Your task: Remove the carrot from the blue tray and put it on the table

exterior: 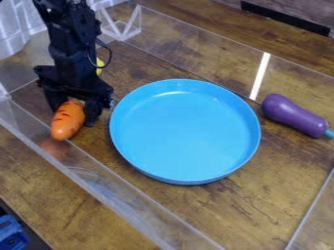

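Slim black robot arm (68, 39), blocky segmented links, black end effector (70, 99) with two short fingers
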